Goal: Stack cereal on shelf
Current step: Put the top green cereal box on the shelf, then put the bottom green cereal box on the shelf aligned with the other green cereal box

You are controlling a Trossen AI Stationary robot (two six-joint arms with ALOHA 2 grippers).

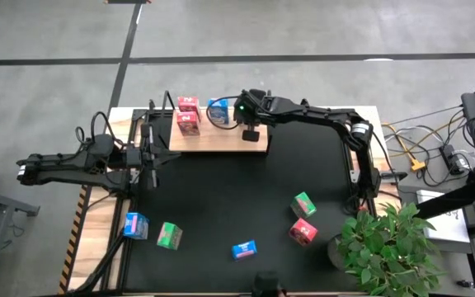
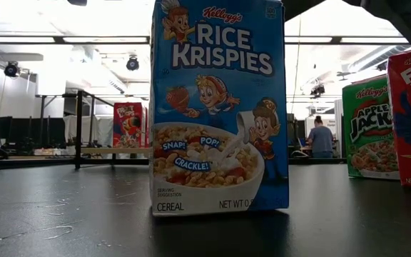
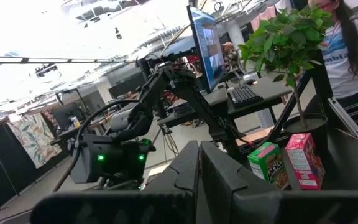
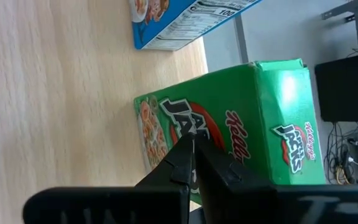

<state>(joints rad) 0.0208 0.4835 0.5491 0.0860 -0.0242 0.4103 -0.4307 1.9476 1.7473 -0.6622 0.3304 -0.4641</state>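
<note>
Five small printed cardboard cereal boxes (image 1: 243, 248) lie low in the high view; others sit on the light wooden shelf board (image 1: 221, 140) at upper centre. They look light, crushable: pinch flat opposite faces. Right gripper (image 4: 193, 163) pinched together, empty, by a green box (image 4: 229, 134); left gripper (image 3: 201, 180) likewise.

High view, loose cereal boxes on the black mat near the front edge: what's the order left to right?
Blue box → green box → second blue box → pink-red box. A second green box sits above the pink-red one at about the same position, so it is left unplaced.
</note>
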